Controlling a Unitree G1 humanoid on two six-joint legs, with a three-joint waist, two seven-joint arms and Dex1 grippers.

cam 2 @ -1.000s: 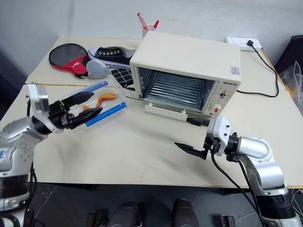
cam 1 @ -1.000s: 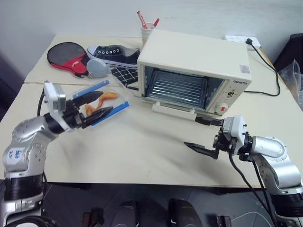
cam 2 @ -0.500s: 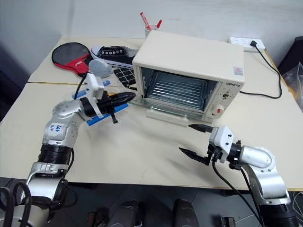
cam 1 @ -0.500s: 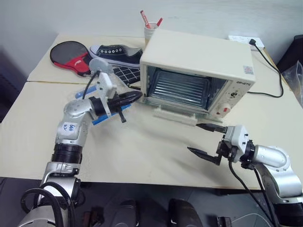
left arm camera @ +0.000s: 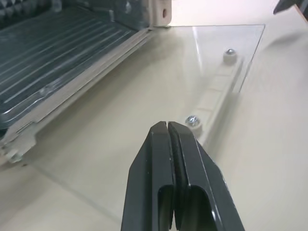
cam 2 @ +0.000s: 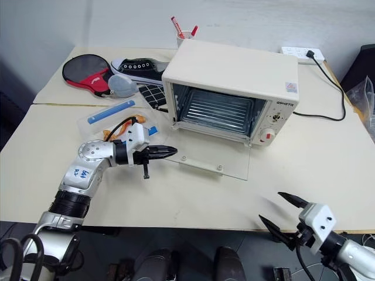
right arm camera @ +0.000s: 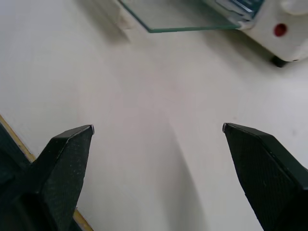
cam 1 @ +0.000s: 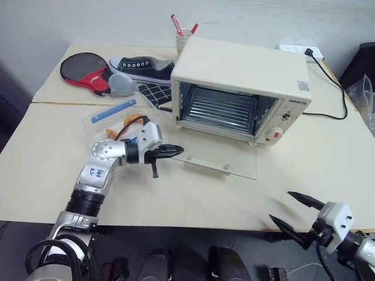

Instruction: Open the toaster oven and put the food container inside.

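The cream-white toaster oven (cam 1: 240, 76) stands at the table's middle back. Its glass door (cam 1: 220, 161) lies flat on the table and the wire rack (cam 1: 218, 110) is bare. The food container (cam 1: 117, 119), clear with blue clips and orange pieces, rests on the table left of the oven, behind my left arm. My left gripper (cam 1: 179, 150) is shut with nothing in it, its tips at the door's left corner; the left wrist view shows its fingertips (left arm camera: 168, 137) above the glass near the door handle (left arm camera: 216, 91). My right gripper (cam 1: 280, 206) hangs open and empty at the table's near right edge.
Behind the container lie a black sneaker (cam 1: 140, 67), a red and black paddle (cam 1: 85, 70) and a grey-blue disc (cam 1: 122, 84). A cup of pens (cam 1: 183, 38) stands behind the oven. A power strip (cam 1: 299, 51) and black cable (cam 1: 334, 93) lie at the back right.
The oven door dropped from partly open to flat on the table. My left gripper left the container, swung right to the door's corner and shut. My right arm pulled back to the near edge.
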